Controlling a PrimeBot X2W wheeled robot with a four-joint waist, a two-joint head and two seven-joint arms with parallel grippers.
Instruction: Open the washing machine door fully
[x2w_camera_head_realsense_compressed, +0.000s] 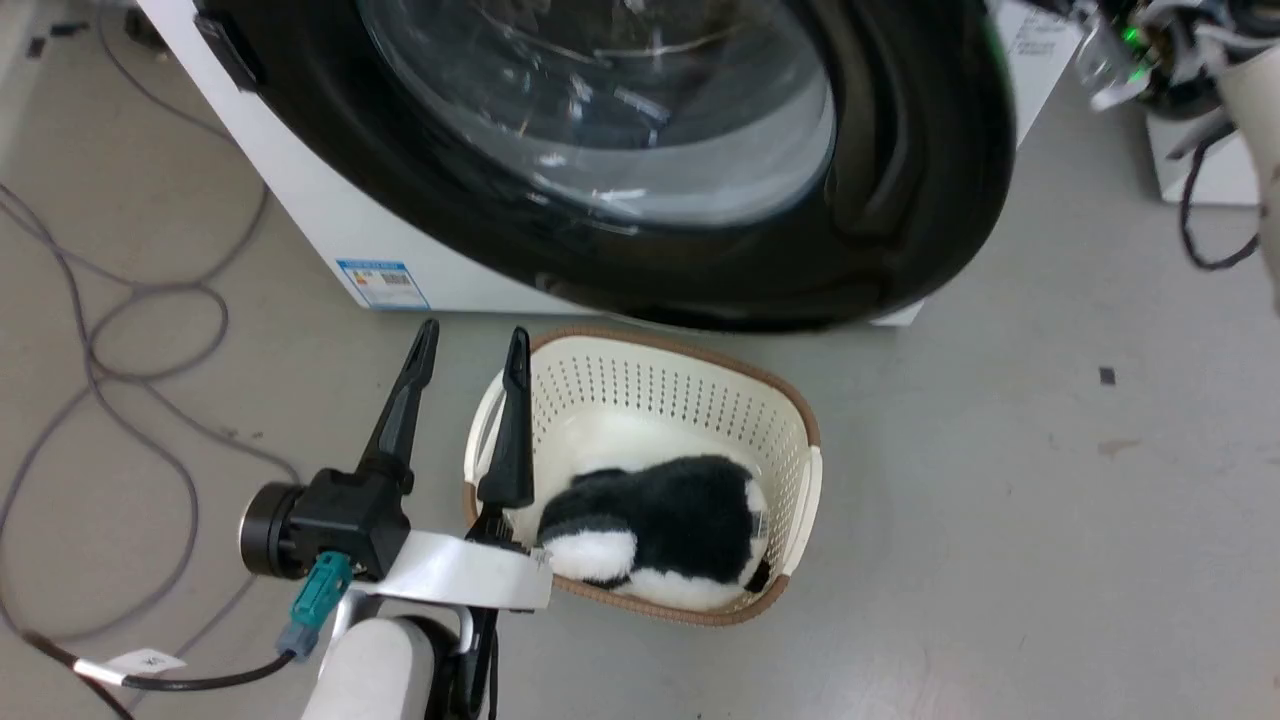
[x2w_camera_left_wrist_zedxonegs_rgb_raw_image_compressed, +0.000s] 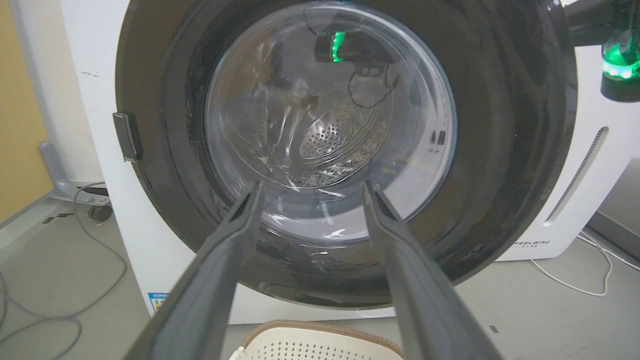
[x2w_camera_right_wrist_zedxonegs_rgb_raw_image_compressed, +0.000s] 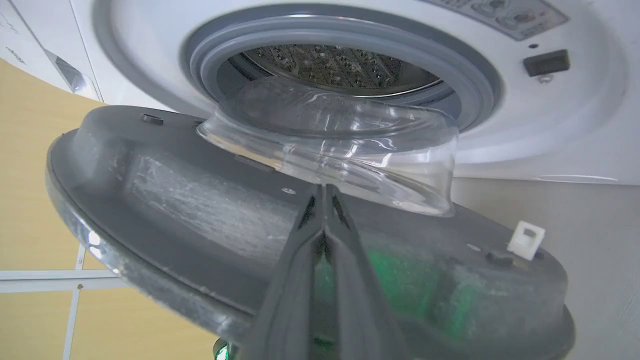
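The right gripper (x2w_camera_right_wrist_zedxonegs_rgb_raw_image_compressed: 324, 192), pinched shut and empty, was set behind the ajar round glossy black door (x2w_camera_right_wrist_zedxonegs_rgb_raw_image_compressed: 175, 200); the left gripper (x2w_camera_head_realsense_compressed: 472, 345), spread wide, before it.

Your head camera looks steeply down on the grey floor (x2w_camera_head_realsense_compressed: 1000, 500) and the round glossy black glass-windowed door (x2w_camera_head_realsense_compressed: 930, 150). Your left wrist camera faces that door's front, close; your right wrist camera skims its inner side, nearer.
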